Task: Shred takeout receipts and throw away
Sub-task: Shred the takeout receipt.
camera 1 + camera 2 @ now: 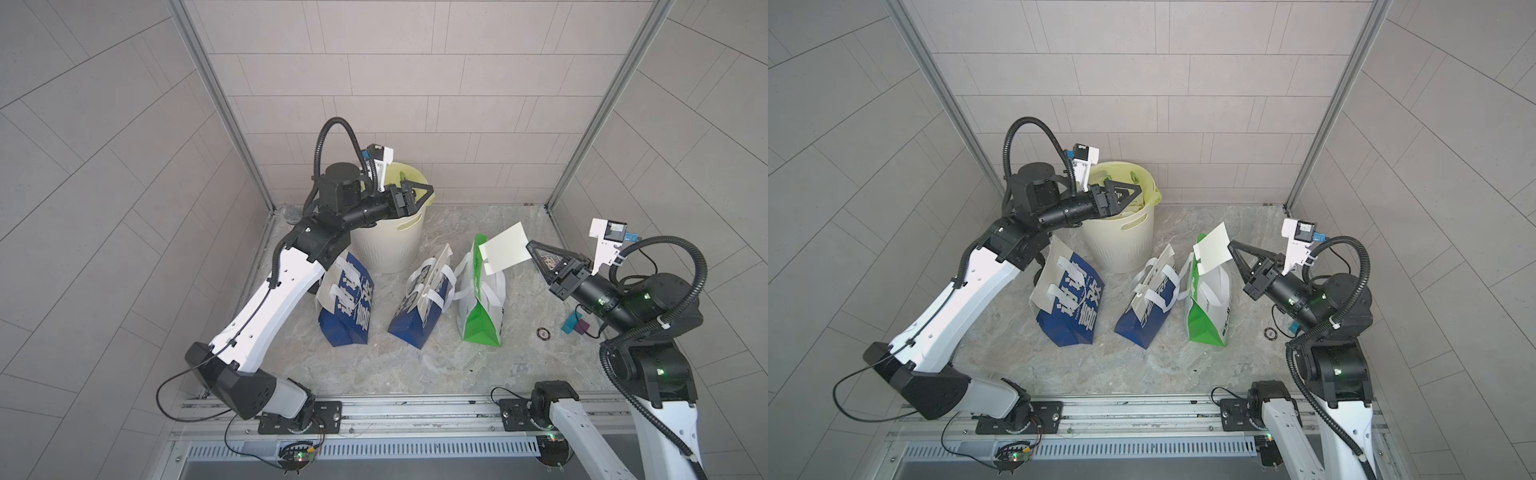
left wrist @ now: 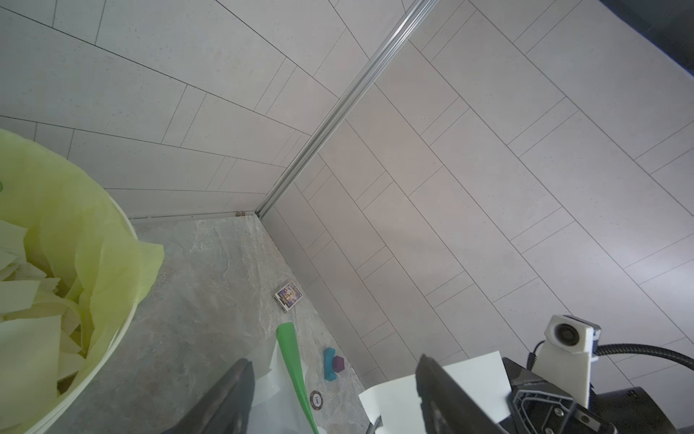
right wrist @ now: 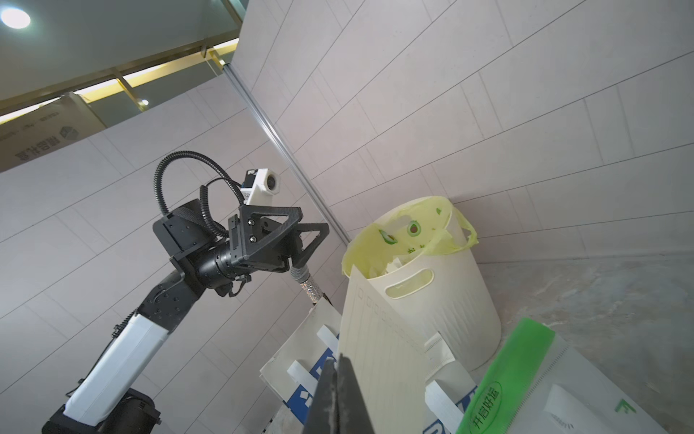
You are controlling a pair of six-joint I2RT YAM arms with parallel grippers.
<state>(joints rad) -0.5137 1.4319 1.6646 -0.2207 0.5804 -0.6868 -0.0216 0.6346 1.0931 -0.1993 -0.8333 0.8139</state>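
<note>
L gripper (image 1: 417, 190) hangs over bin (image 1: 390, 249), jaws spread, empty; torn bits (image 2: 26, 297) inside. Above green bag (image 1: 482, 328), receipt (image 1: 505, 249) is airborne, edge pinched by R gripper (image 1: 530, 246). Step: shredding. Next prob needs L to grab the free edge & tear.

Cream bin (image 1: 390, 249) with a pale yellow-green liner (image 1: 1121, 174). Blue-and-white bags (image 1: 345, 324) and a green-and-white bag (image 1: 482, 324). The receipt (image 3: 379, 338) is white, faintly lined

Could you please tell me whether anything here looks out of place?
Yes: stray clutter lies between the green bag and the side wall: a poker chip, teal and purple blocks, and a small card box.
</note>
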